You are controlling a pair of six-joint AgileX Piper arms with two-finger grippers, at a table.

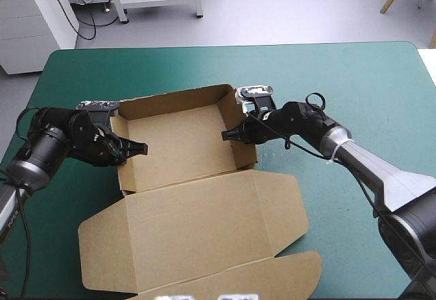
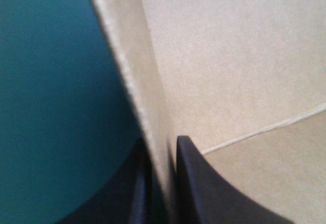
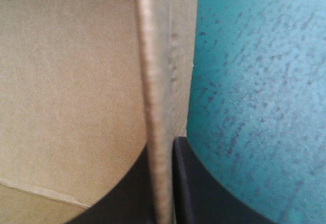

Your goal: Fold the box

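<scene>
— Where's the box?
— Around the middle of the table (image 1: 204, 65), on the teal-green cover (image 1: 340, 225), a little toward the left edge. The box (image 1: 178, 143) is brown board, part built. There is an open tray at the far end. The lid (image 1: 197, 235) lies flat toward the near edge, with its side flaps spread out on the cover.
— What's in the tray?
— Its own floor shows from wall to wall. Three walls stand up: far, left and right. The near side runs straight on into the lid.
— And the arms?
— Both are low over the table. The left arm (image 1: 51, 146) comes in from the left edge, slanting steeply toward the far side, then pointing across at the left wall (image 1: 126, 174). The right arm (image 1: 371, 167) comes from the near right corner and slants in to the right wall (image 1: 246, 153).
— Grippers?
— The left gripper (image 1: 136, 148) straddles the left wall about midway along, one tip showing inside the tray. The right gripper (image 1: 229, 135) straddles the right wall the same way, with a tip poking inside.
— Spread or not?
— All but pressed together, each pinching its wall. In the left wrist view the board runs down between the black fingers (image 2: 204, 188), one on the cover side and one on the tray side. The right wrist view matches: the wall's top edge sits between its fingers (image 3: 204, 193), with tray on one side and cover on the other.
</scene>
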